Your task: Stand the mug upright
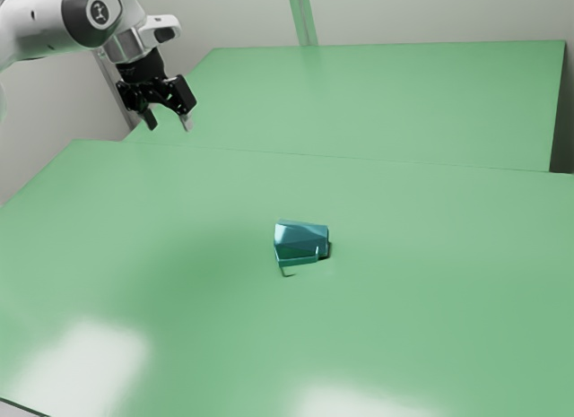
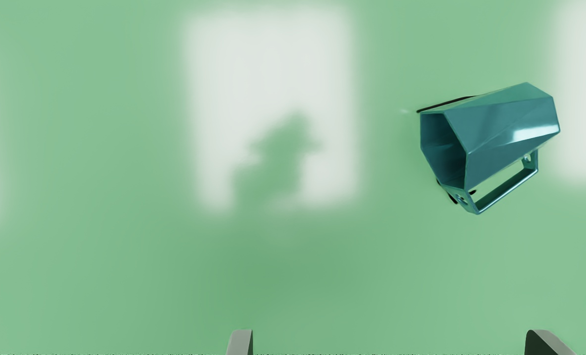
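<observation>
"Teal mug (image 1: 301,243) nearest, lying on its side on the table (image 1: 179,300). Its mouth opens sideways and the handle (image 2: 507,188) juts from one side."

"So it isn't upright?"

"No. What's left, I'd judge, is gripping it, turning it onto its base and letting go."

"Where's the gripper (image 1: 169,125)?"

"Raised farther off, toward the exterior view's left, well apart from the mug. It's wide, with nothing between its fingers."

"And beyond?"

"Another green surface (image 1: 386,103) on the far side."
</observation>
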Available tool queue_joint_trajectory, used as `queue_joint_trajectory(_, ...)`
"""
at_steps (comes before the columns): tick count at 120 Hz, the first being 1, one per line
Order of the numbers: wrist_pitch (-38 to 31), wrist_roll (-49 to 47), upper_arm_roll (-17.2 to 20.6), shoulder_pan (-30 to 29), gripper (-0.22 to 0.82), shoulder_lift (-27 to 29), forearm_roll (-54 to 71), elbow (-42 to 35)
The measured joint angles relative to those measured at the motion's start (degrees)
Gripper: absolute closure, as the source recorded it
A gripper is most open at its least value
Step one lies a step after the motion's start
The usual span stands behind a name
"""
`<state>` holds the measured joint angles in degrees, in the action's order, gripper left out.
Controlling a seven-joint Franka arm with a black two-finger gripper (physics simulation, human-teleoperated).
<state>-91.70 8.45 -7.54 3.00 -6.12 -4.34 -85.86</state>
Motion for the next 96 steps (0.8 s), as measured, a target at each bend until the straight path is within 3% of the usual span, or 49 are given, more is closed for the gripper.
queue_joint_trajectory(48,0.87,0.0,-0.15,-0.06,0.0,-0.1,-1.2,-1.51)
queue_joint_trajectory(81,-6.44,2.85,-0.62,-1.68,0.0,-1.07,-21.18,-12.57)
queue_joint_trajectory(96,-11.91,6.55,-0.63,-2.88,0.0,-4.78,-30.84,-16.47)
